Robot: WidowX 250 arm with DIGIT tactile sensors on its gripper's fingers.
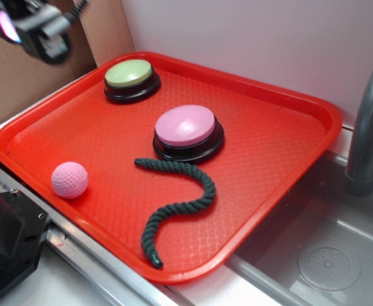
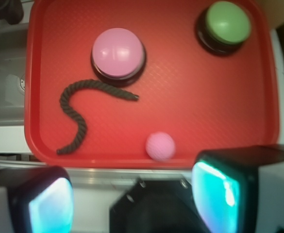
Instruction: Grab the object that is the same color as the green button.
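A dark green twisted rope piece (image 1: 185,205) lies in an S-curve on the red tray (image 1: 275,127), just in front of the pink-topped button (image 1: 187,131); it also shows in the wrist view (image 2: 78,111). The green button (image 1: 131,80), pale yellow-green dome on a black base, stands at the tray's back left, and shows in the wrist view (image 2: 225,25). My gripper (image 1: 30,29) hovers high above the tray's left edge, far from the rope. In the wrist view its fingers (image 2: 47,201) stand wide apart with nothing between them; the gripper (image 2: 132,194) is open and empty.
A pink ball (image 1: 69,180) rests near the tray's front left edge. A metal sink (image 1: 326,255) with a grey faucet (image 1: 368,127) lies right of the tray. A black robot base (image 1: 4,248) stands at lower left. Cardboard wall (image 1: 20,76) behind left.
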